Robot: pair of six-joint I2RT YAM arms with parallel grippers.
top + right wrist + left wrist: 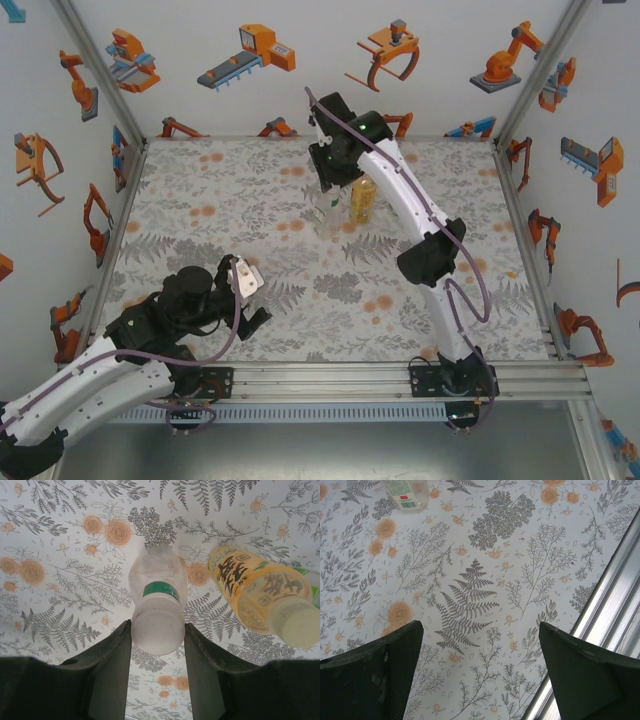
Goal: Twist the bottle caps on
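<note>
Gripping the white cap (157, 630) atop a clear bottle with a green band (159, 577), the right fingers (112, 670) press it from both sides, toward 12 o'clock on the floral bench (250, 190). An amber bottle (250, 587) wearing a pale cap (300, 625) stands just beside, at 3 o'clock of it. Near 7 o'clock on the bench, the left fingers (395, 665) hang spread wide, holding nothing. A clear white-labelled bottle (405, 492) sits at 11 o'clock in their wrist view.
</note>
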